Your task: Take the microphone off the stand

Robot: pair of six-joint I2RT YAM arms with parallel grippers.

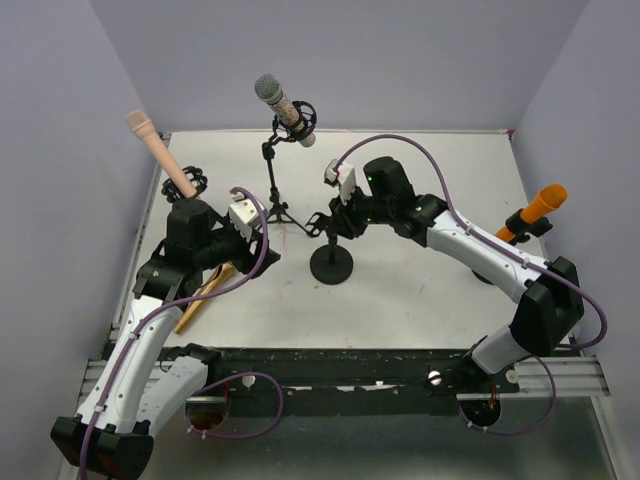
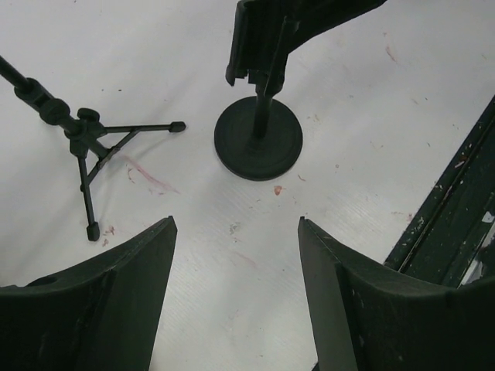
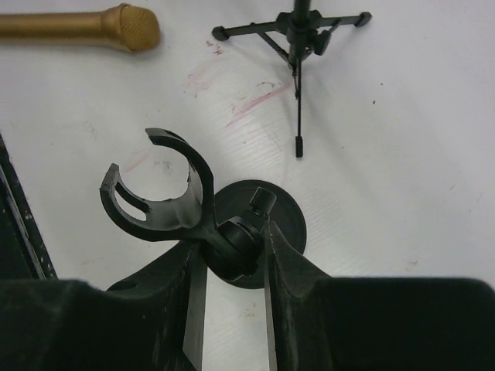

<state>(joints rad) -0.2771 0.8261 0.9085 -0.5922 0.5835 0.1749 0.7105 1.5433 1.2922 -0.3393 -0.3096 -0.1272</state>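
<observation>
Table (image 1: 420, 290) bears the round-base stand (image 1: 331, 265); the right gripper (image 3: 232, 251) is clamped on its swivel, just under the empty clip (image 3: 155, 193). The left gripper (image 2: 236, 232) hangs with jaws apart over the table. The gold mic (image 3: 77, 27) lies flat, well apart from the clip, near the left arm (image 1: 150, 330). A sideways pull by the right arm (image 1: 470, 245) could topple the stand onto the mic.

The gold microphone (image 1: 200, 300) lies mostly under the left arm (image 1: 186, 236) (perhaps only its handle shows).
</observation>
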